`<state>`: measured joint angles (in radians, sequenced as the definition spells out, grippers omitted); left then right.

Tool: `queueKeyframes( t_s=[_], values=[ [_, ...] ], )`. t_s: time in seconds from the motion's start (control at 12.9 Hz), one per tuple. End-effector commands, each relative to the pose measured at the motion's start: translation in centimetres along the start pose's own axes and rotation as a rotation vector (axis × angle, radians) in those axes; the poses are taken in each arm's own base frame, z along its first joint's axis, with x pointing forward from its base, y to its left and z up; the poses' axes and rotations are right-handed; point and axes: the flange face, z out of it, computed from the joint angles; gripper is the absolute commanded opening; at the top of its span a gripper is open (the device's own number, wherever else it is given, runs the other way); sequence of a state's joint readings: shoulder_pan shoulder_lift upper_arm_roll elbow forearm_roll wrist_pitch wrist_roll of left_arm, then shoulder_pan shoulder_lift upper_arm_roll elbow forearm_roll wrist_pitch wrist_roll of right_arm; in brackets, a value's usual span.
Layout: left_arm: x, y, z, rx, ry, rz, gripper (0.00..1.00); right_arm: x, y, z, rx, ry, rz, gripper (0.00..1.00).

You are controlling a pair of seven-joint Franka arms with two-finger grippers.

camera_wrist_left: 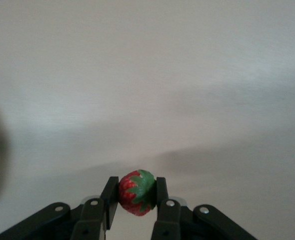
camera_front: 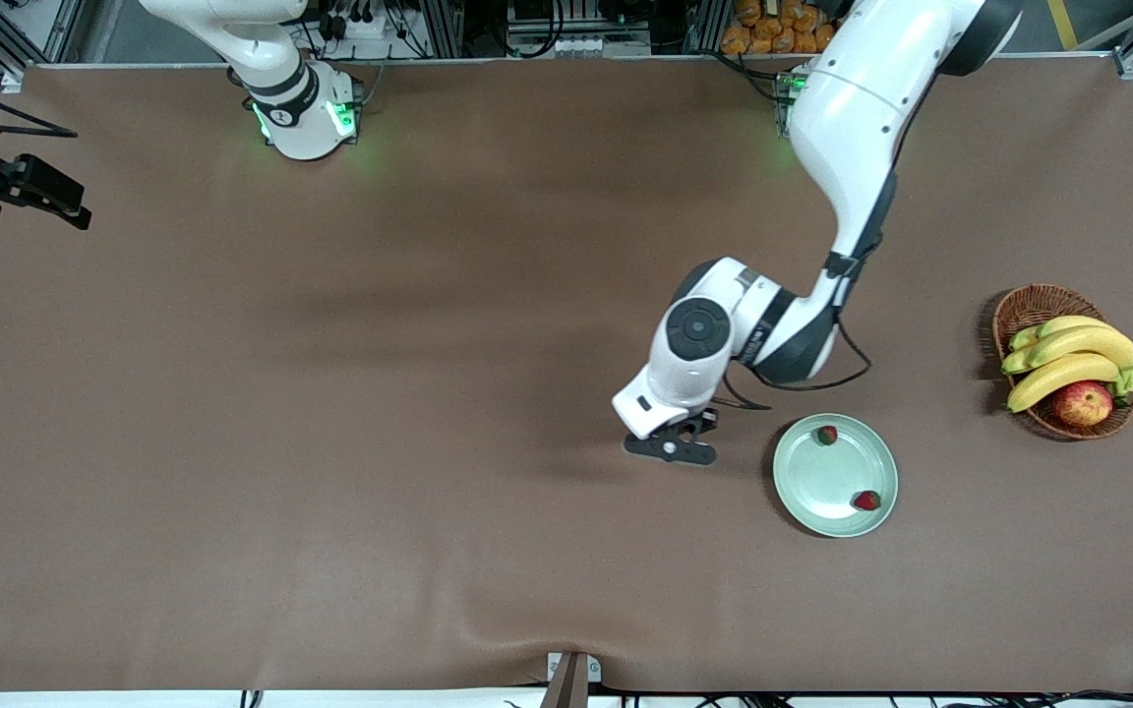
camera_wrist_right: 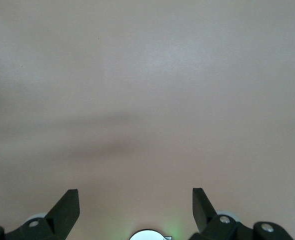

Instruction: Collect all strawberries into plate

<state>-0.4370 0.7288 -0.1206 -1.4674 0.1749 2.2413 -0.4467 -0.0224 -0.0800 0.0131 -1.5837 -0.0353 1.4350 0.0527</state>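
My left gripper is low over the table, beside the plate on the side toward the right arm's end. In the left wrist view it is shut on a red strawberry with a green cap; that berry is hidden in the front view. The pale mint-green plate holds two strawberries, one by its rim farther from the front camera and one by its nearer rim. My right gripper is open and empty above bare table; the right arm waits at its base.
A brown wicker basket with bananas and a red-yellow apple stands toward the left arm's end of the table. A black device juts in at the right arm's end.
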Motion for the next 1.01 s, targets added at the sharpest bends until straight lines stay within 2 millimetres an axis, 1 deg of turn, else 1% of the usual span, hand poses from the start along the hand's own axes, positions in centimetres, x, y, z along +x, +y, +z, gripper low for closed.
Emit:
queueKeyframes(
  t_s=[0.0, 0.15, 0.23, 0.31, 0.39, 0.54, 0.62, 0.7, 0.77, 0.85, 0.93],
  values=[
    [0.1, -3.8, -2.0, 0.046, -0.041, 0.043, 0.06, 0.0, -0.1, -0.5, -0.002, -0.002, 0.02, 1.0],
    [1.0, -9.7, -1.6, 0.051, -0.067, 0.109, 0.07, 0.0, 0.0, -0.5, -0.001, -0.002, 0.021, 1.0],
    [1.2, -11.9, -1.1, 0.05, -0.08, 0.132, 0.08, 0.0, 0.0, -0.5, -0.001, -0.002, 0.021, 1.0],
    [1.3, -14.0, -0.8, 0.05, -0.09, 0.147, 0.08, 0.0, 0.0, -0.5, -0.001, -0.002, 0.021, 1.0],
    [1.4, -15.2, -0.5, 0.049, -0.094, 0.161, 0.09, 0.0, 0.0, -0.5, -0.001, -0.002, 0.021, 1.0],
    [2.0, -19.2, 0.1, 0.044, -0.093, 0.177, 0.12, 0.0, 0.0, -0.5, -0.001, -0.002, 0.021, 1.0],
    [2.1, -19.8, 0.1, 0.043, -0.088, 0.191, 0.17, 0.0, -0.1, -0.5, -0.002, -0.002, 0.02, 1.0],
    [2.2, -19.7, 0.4, 0.037, -0.082, 0.19, 0.22, 0.0, -0.1, -0.5, -0.002, -0.002, 0.025, 1.0],
    [2.3, -19.6, 0.8, 0.036, -0.077, 0.193, 0.29, 0.0, -0.2, -0.5, -0.002, -0.002, 0.023, 1.0],
    [2.5, -20.0, 1.5, 0.037, -0.061, 0.191, 0.44, 0.0, -0.1, -0.5, -0.002, -0.002, 0.026, 1.0],
    [2.6, -21.3, 2.0, 0.038, -0.054, 0.181, 0.6, 0.0, 0.0, -0.5, -0.001, -0.002, 0.026, 1.0]
  ],
)
